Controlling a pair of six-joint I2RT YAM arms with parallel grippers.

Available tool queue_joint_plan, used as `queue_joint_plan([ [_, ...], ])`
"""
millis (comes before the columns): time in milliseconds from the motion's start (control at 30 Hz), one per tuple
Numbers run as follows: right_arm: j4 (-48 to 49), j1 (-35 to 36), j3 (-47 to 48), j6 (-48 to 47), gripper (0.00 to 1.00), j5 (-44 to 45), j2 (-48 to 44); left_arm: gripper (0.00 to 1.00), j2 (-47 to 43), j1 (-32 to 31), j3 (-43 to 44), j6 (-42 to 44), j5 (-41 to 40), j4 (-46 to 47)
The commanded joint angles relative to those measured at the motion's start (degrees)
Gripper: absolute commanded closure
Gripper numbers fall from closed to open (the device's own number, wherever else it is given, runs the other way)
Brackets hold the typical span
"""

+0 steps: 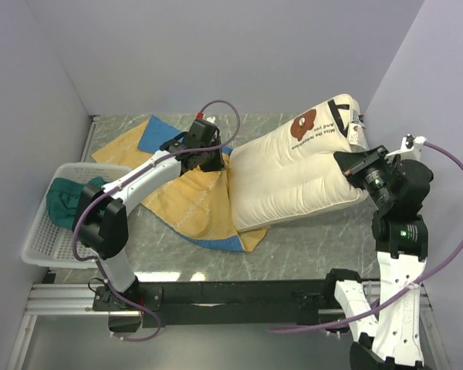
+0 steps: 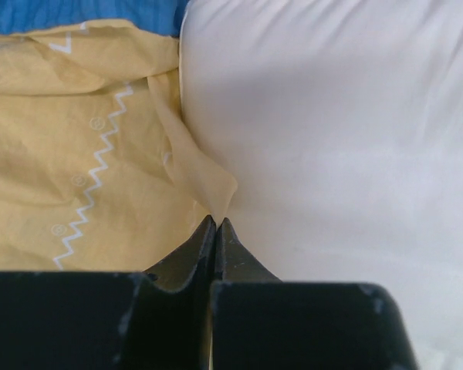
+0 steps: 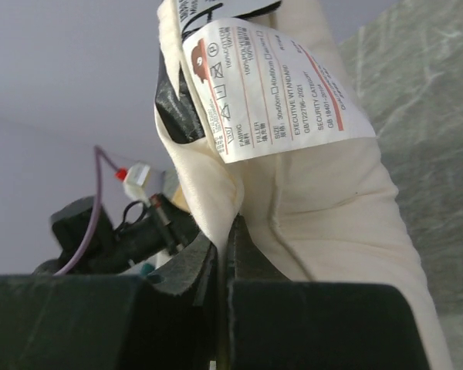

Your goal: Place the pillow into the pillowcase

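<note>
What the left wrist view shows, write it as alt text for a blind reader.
The left gripper, fingers closed, pinches a raised fold of the mustard-yellow pillowcase beside the cream pillow, which fills the right half. The pillowcase's blue side shows top left.

Pinching raised fold of yellow pillowcase (image 2: 77,154) with left gripper (image 2: 216,225), jaws pressed together at tips. Lying against cream pillow (image 2: 332,154) at right. Showing blue strip top-left.

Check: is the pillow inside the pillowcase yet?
Out: the pillow lies bare, only its left edge meeting the pillowcase pinched by the left gripper.
</note>
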Motion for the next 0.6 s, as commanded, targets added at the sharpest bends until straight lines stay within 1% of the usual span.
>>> queue_joint_plan([
  [0, 9.5, -0.4, 2.2, 6.6, 1.00, -7.3, -2.2, 0.95, -2.3, 0.1, 2.4, -3.4, -1.8, 2.5],
  [100, 9.6, -1.9, 3.1, 8.5, 1.00, -7.2, -1.2, 0.95, -3.3, 0.1, 0.6, -3.1, -2.0, 2.9],
  [133, 11.2, -2.4, 2.9, 10.1, 1.00, -8.6, -0.7, 0.95, -3.7, 0.1, -0.7, -3.1, -2.0, 3.3],
  [167, 14.4, -3.5, 2.7, 13.8, 1.00, -11.6, 0.0, 0.95, -4.0, 0.1, -1.4, -3.2, -2.0, 3.6],
  [200, 16.4, -3.5, 2.3, 15.9, 1.00, -12.7, 1.3, 0.95, -4.2, 0.1, -2.1, -3.3, -3.7, 3.9],
  [267, 19.7, -3.6, 1.3, 21.4, 1.00, -14.8, 2.3, 0.95, -4.9, 0.1, -3.7, -3.2, -4.3, 4.7],
  [300, 21.9, -3.6, 1.2, 22.6, 1.00, -14.9, 2.6, 0.95, -5.1, 0.1, -4.1, -3.1, -4.7, 4.9],
  [367, 22.4, -3.6, 1.4, 24.8, 1.00, -14.0, 2.5, 0.95, -5.2, 0.2, -4.2, -2.9, -6.0, 4.7],
  [567, 18.7, -3.7, 3.6, 25.7, 1.00, -14.3, 2.6, 0.95, -4.9, 0.3, -2.5, -2.4, -8.1, 4.5],
])
